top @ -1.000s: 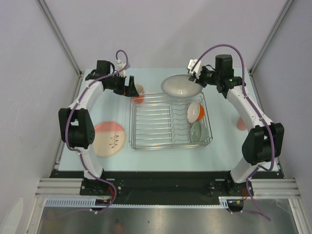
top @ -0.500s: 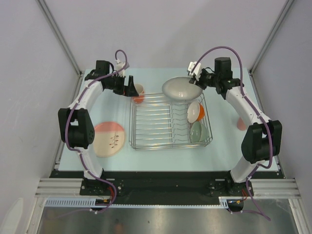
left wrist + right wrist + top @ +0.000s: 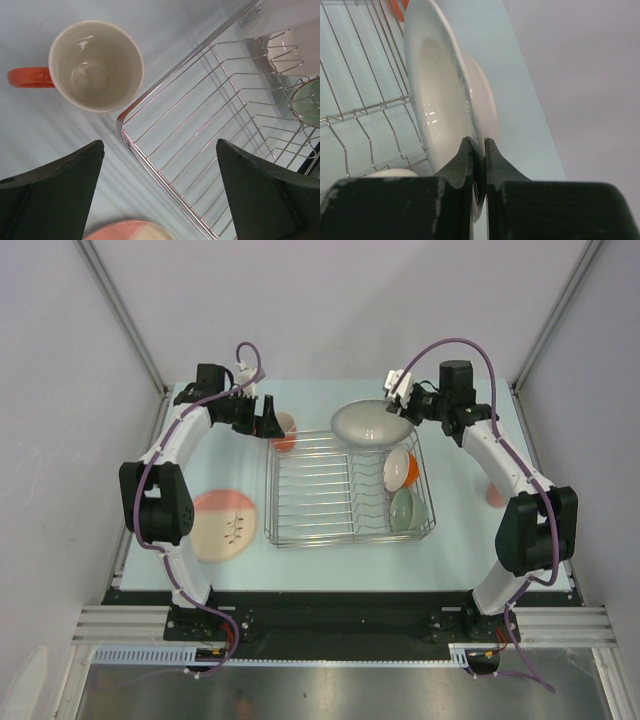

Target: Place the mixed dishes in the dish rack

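Top external view: the right gripper point(image 3: 398, 405) is clamped on the rim of the white plate point(image 3: 368, 422), which hangs tilted over the far edge of the rack point(image 3: 330, 502). On the right wrist camera the two fingers point(image 3: 460, 162) pinch the plate's rim between them, and the plate stands almost edge-on above the rack wires (whether it touches them I cannot tell).

Two bowls stand on edge in the rack's right end: the orange-and-white bowl point(image 3: 400, 470) farther back, the green bowl point(image 3: 407, 510) nearer the arms.

The left gripper point(image 3: 268, 420) hangs by the rack's far left corner with its fingers spread wide and nothing between them. The left wrist camera shows bare table point(image 3: 460, 540) and the rack's corner in the gap. The mug point(image 3: 285, 430) stands upright on the table just beside that corner, mouth up, handle pointing away from the rack.

The pink plate point(image 3: 225, 525) lies flat on the table left of the rack, apart from it. The tumbler point(image 3: 495, 495) sits right of the rack, partly hidden behind the right arm.
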